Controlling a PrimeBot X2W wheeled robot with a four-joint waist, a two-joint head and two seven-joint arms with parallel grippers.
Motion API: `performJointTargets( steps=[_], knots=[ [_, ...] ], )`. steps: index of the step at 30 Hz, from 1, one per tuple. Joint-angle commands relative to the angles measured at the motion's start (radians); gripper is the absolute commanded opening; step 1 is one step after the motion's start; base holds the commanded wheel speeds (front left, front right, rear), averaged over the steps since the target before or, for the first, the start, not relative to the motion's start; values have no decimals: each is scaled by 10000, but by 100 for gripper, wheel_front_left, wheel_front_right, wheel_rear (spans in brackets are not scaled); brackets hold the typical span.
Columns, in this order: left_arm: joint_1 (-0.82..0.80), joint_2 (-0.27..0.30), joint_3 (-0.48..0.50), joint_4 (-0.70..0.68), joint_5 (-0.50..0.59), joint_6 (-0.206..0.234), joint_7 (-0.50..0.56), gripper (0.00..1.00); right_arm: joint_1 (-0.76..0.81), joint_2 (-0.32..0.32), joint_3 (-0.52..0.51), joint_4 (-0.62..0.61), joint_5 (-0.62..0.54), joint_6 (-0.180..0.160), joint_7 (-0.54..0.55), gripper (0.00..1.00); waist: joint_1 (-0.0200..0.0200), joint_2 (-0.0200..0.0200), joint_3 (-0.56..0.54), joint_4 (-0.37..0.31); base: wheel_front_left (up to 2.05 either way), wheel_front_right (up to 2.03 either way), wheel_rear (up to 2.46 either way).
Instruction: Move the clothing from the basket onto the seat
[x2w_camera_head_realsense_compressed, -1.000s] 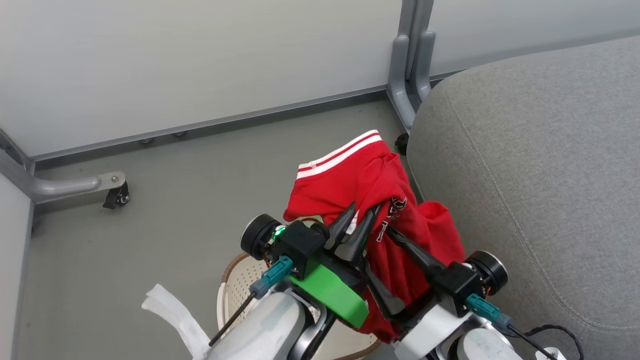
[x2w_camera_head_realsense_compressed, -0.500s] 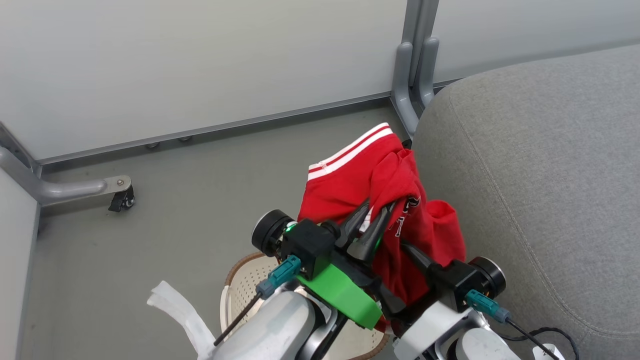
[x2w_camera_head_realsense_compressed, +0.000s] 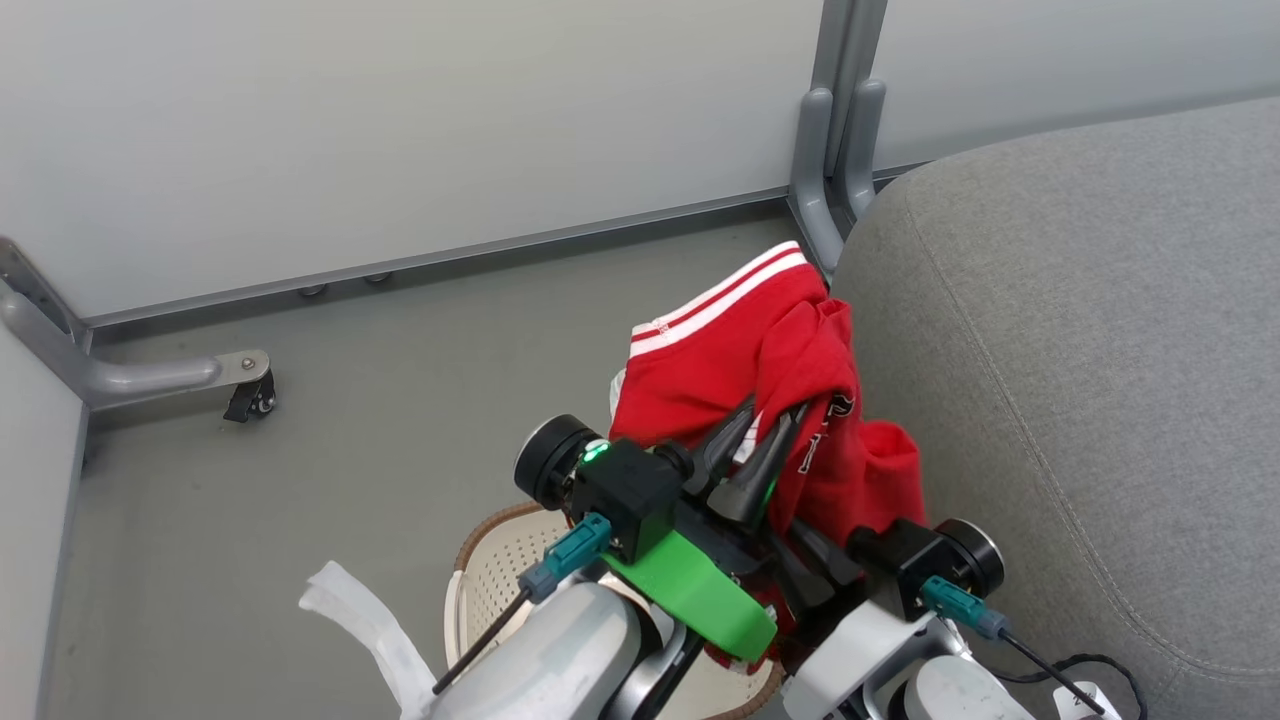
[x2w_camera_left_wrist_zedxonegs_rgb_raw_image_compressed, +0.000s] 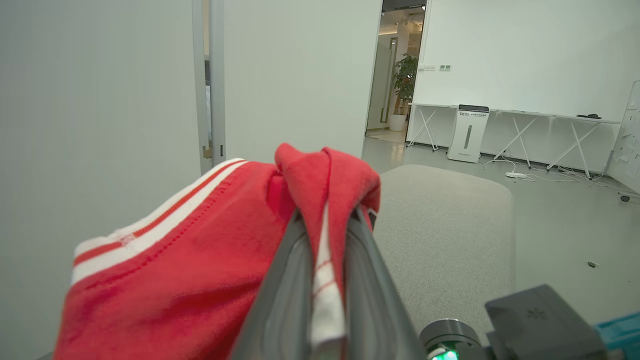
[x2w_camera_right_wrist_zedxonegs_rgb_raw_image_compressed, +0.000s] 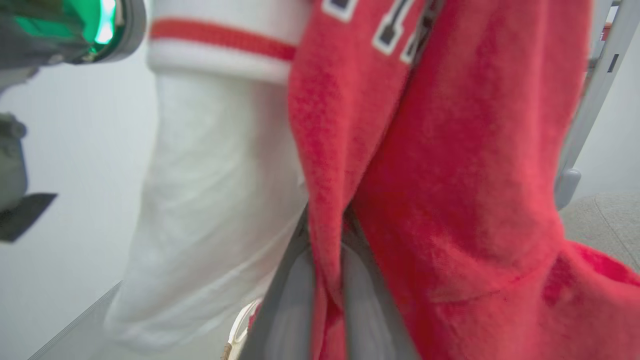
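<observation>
The right gripper (x2w_camera_right_wrist_zedxonegs_rgb_raw_image_compressed: 327, 240), gaping wide a second ago, now pinches a fold of the red jersey (x2w_camera_head_realsense_compressed: 715, 370). The left gripper (x2w_camera_head_realsense_compressed: 765, 425) stays clamped on it too. Held by both above the laundry basket (x2w_camera_head_realsense_compressed: 487, 570), just beside the grey seat (x2w_camera_head_realsense_compressed: 1080, 350), it looks ready to go into the basket.

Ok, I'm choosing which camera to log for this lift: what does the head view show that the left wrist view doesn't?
Head view: the cream-white perforated plastic basket under the arms, and a black castor on a grey metal partition foot. Left wrist view: a doorway with a potted plant, white folding tables and a white floor-standing appliance. Both: the red garment with white-striped trim pinched in the shut left gripper, beside the large grey fabric seat cushion.
</observation>
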Motion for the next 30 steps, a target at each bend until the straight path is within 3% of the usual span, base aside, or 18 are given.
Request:
performJointTargets(
  steps=[1, 17, 18, 19, 30],
  knots=[
    [-165, -12, 49, -30, -28, 20, -9, 0, -78, -17, 42, 60, -38, -7, -17, 0, 1, 69, 0, -2, 0, 0, 0],
    [82, -11, 290, 260, 73, 115, -9, 0, -59, -148, 32, -18, -80, -7, -17, 0, 1, 69, -11, -68, 0, 0, 0],
    [115, -8, 285, 324, 50, 127, -9, 25, -41, -154, 17, -34, -88, -7, -17, 0, 1, 69, -19, -72, 0, 0, 0],
    [114, -9, 305, 347, 83, 174, -9, 98, -21, -153, 9, -41, -89, -7, -17, 0, 1, 69, -24, -75, 0, 0, 0],
    [210, -6, 680, 470, 103, 247, -7, 100, 105, -202, -60, -87, -115, -7, -18, 0, 1, 69, -36, -103, 0, 0, 0]
  ],
)
